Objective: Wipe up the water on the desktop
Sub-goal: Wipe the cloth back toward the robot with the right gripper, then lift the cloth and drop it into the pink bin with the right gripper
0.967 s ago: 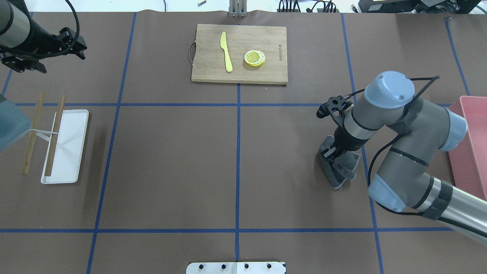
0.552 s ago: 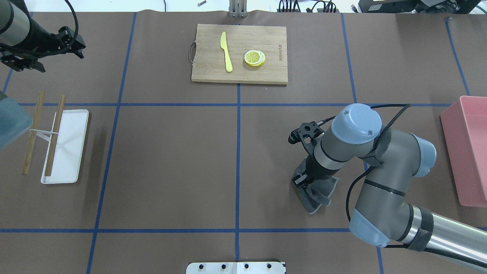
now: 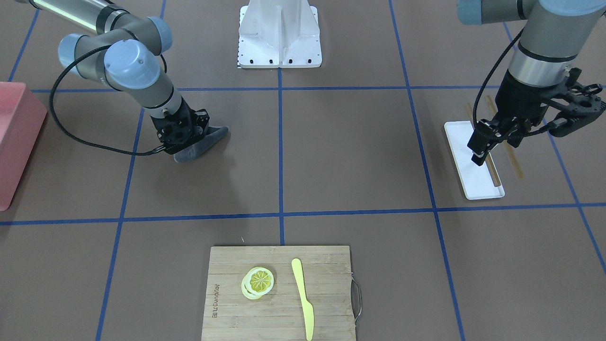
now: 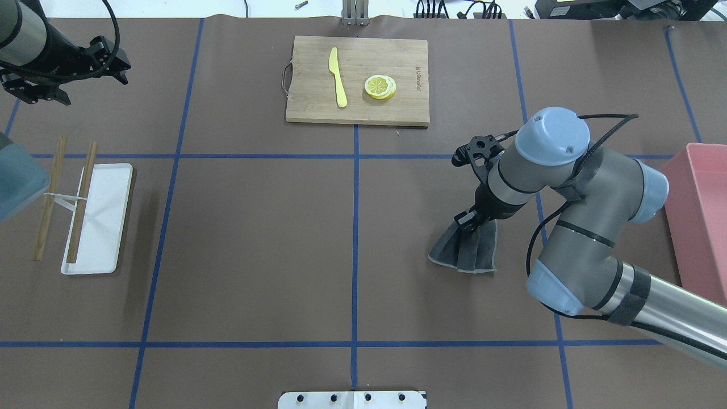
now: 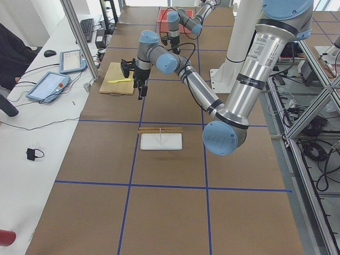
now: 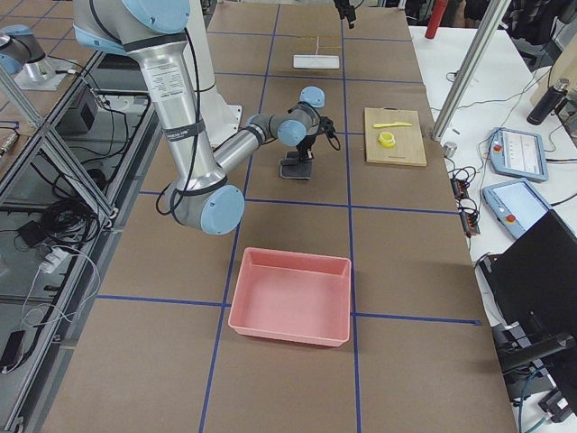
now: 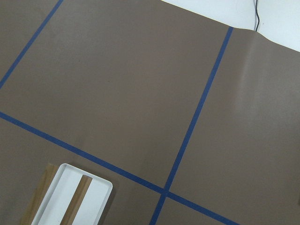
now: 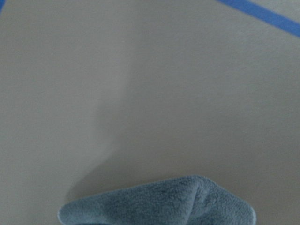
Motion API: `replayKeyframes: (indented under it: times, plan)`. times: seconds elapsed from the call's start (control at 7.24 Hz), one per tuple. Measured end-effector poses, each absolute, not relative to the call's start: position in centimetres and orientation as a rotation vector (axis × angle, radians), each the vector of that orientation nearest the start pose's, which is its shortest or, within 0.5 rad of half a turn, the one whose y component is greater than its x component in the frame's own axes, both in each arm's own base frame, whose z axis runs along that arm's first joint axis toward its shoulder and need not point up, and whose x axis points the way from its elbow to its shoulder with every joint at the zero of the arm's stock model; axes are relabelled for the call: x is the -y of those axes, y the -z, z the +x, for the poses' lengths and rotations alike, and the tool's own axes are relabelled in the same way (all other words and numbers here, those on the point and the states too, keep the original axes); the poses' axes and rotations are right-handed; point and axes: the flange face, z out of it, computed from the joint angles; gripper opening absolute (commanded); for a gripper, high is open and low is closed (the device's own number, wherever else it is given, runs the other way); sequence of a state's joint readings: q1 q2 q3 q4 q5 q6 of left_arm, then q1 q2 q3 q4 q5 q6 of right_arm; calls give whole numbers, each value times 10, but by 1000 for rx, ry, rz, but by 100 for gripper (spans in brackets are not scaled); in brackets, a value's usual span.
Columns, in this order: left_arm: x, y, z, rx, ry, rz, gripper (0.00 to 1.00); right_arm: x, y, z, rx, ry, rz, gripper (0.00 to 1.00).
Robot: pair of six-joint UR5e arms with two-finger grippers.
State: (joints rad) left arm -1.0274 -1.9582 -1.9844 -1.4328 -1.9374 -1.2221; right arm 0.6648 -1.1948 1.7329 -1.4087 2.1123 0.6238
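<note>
The brown desktop point(image 4: 255, 238) with its blue tape grid shows no water that I can make out. My right gripper point(image 4: 468, 218) is shut on a dark grey cloth point(image 4: 464, 250) and presses it on the desktop right of centre. The cloth fans out toward the robot. In the front-facing view the right gripper point(image 3: 182, 135) stands over the cloth point(image 3: 203, 142). The cloth's edge fills the bottom of the right wrist view point(image 8: 159, 201). My left gripper point(image 3: 479, 152) hangs above the white tray, its fingers wide open, holding nothing.
A bamboo cutting board point(image 4: 358, 79) with a yellow knife point(image 4: 338, 76) and lemon slices point(image 4: 380, 86) lies at the far middle. A white tray point(image 4: 105, 227) with chopsticks point(image 4: 82, 199) lies at the left. A pink bin point(image 4: 701, 227) stands at the right edge.
My right gripper dragged the cloth toward the robot and to the left, then pushed it back away from the robot. The cloth now trails spread out behind it. The left arm barely moved.
</note>
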Motion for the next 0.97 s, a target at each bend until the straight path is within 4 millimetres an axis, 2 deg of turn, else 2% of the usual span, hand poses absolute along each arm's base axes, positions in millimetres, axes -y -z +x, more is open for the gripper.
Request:
replayKeyframes:
  times: [0.28, 0.55, 0.69, 0.83, 0.97]
  plan:
    - [538, -283, 211, -743, 524, 148, 98, 502, -397, -405, 808, 464, 142, 0]
    - [538, -282, 212, -744, 523, 149, 98, 544, -420, -364, 802, 473, 147, 0]
    - [539, -282, 212, -743, 523, 148, 98, 558, -420, -344, 811, 463, 163, 0]
    - [539, -284, 212, -741, 524, 146, 98, 572, -406, -314, 838, 438, 196, 0]
    - [539, -285, 212, -739, 525, 145, 98, 586, -389, -269, 872, 393, 240, 0]
